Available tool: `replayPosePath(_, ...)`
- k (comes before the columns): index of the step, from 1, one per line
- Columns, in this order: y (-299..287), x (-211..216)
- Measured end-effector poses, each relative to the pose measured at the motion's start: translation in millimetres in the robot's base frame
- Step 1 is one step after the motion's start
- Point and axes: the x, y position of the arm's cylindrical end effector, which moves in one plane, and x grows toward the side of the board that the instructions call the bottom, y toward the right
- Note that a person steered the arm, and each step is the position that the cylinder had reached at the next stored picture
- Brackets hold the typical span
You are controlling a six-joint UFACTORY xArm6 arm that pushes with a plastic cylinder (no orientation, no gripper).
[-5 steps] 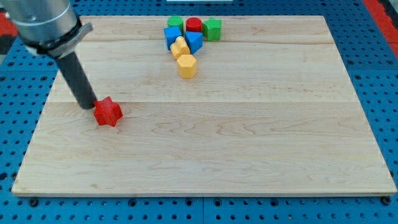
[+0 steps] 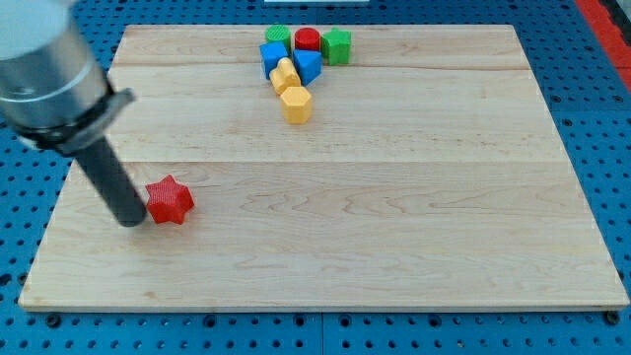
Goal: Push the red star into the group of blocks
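The red star (image 2: 170,200) lies on the wooden board (image 2: 394,197) at the view's left, a little below the middle. My tip (image 2: 131,220) stands just left of it and slightly lower, touching or nearly touching its left side. The group of blocks sits at the view's top centre: a green block (image 2: 278,36), a red cylinder (image 2: 308,40), a green star (image 2: 336,45), a blue block (image 2: 274,57), a blue triangle-like block (image 2: 309,67), a yellow block (image 2: 285,76) and a yellow hexagon block (image 2: 296,104). The star is far from the group.
The board lies on a blue pegboard surface (image 2: 601,118). The arm's grey body (image 2: 49,69) fills the view's upper left corner and overhangs the board's left edge.
My tip has moved down and slightly left, from the star's upper left to its lower left. The red star has shifted down the view a little. The group has not moved.
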Motion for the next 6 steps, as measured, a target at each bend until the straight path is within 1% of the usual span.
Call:
replayPosePath(1, 60, -7)
replayPosePath(2, 76, -29)
replayPosePath(3, 66, -81)
replayPosePath(4, 71, -128)
replayPosePath(5, 104, -170)
replayPosePath(6, 91, -143)
